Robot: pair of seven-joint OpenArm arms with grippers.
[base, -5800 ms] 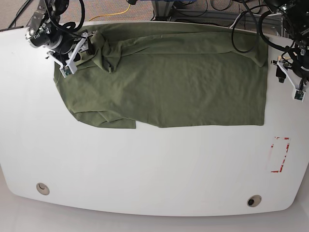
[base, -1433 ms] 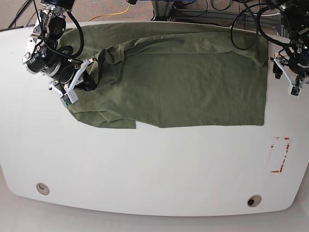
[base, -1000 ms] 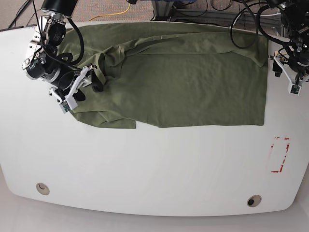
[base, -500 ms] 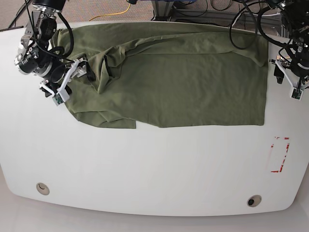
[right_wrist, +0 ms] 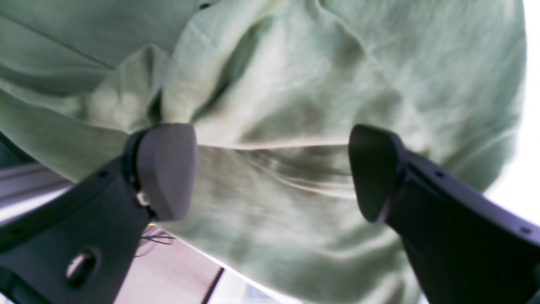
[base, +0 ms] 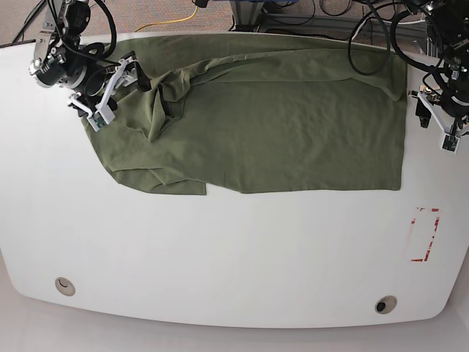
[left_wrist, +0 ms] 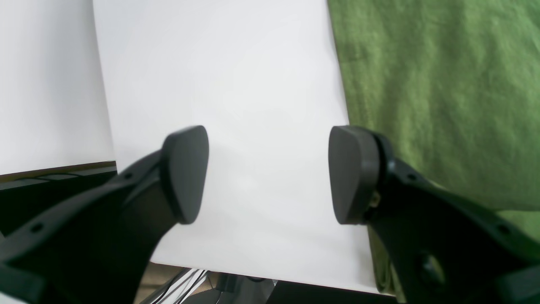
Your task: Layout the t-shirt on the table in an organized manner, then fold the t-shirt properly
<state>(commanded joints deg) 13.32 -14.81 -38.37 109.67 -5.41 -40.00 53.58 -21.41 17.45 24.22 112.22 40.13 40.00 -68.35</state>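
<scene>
The olive-green t-shirt (base: 278, 117) lies spread over the far half of the white table (base: 220, 257), with a bunched ridge of folds (base: 160, 103) near its left end. My right gripper (base: 111, 89) hovers open over that crumpled left end. In the right wrist view its fingers (right_wrist: 166, 169) stand wide apart, with rumpled cloth (right_wrist: 295, 93) behind them and nothing between them. My left gripper (base: 434, 121) is open beside the shirt's right edge, over bare table. In the left wrist view the gripper (left_wrist: 268, 175) frames white tabletop, and the t-shirt (left_wrist: 443, 84) lies just to its right.
A red tape rectangle (base: 423, 235) marks the table's right side. Two round grommets (base: 64, 285) (base: 385, 303) sit near the front edge. Black cables (base: 374, 29) and a yellow cable (base: 176, 20) hang behind the far edge.
My right gripper has moved back and up toward the far left corner, away from the shirt's lower left part. The bunched folds stay where they were. My left gripper has barely shifted.
</scene>
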